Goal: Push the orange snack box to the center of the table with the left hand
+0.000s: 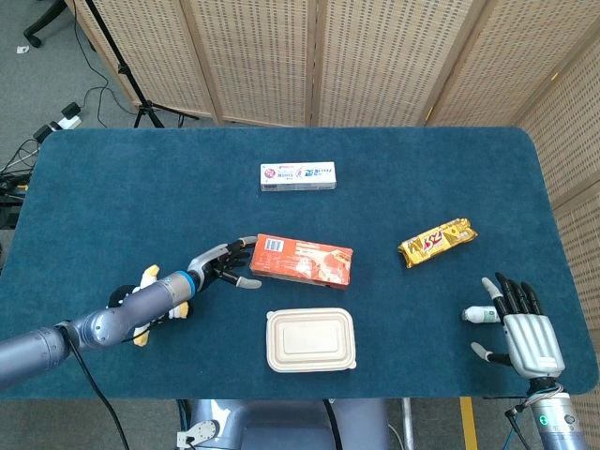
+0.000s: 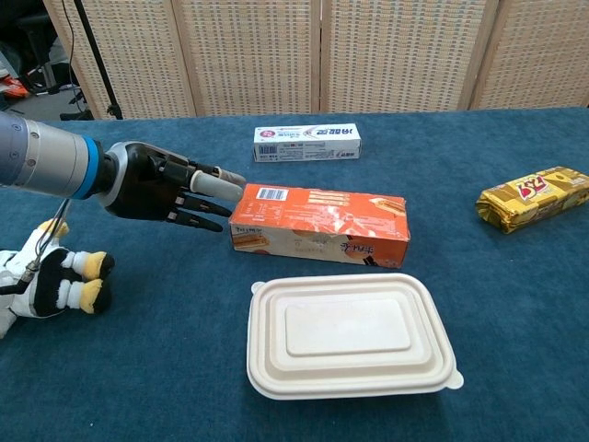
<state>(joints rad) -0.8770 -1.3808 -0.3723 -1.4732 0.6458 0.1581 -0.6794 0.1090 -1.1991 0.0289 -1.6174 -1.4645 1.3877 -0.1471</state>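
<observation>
blue table [image 1: 112,187], orange snack box [image 1: 302,259], toothpaste box [image 1: 298,175]

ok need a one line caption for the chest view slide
Left hand presses its fingertips against the end of the orange snack box, just behind a white clamshell container.

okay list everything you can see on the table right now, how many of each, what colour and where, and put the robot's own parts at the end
orange snack box: one, orange, lying flat near the table's middle, just behind the container
food container: one, cream white, lid on, front centre
toothpaste box: one, white with blue and red print, toward the far edge, behind the snack box
snack bar packet: one, gold-yellow with red lettering, right side
plush penguin: one, white, black and yellow, lying at front left
small bottle: one, white, front right, beside the right hand
table: one, dark blue cloth top
left hand: one, black and grey, fingers extended against the snack box's left end
right hand: one, grey and black, fingers spread, resting at front right, holding nothing
</observation>
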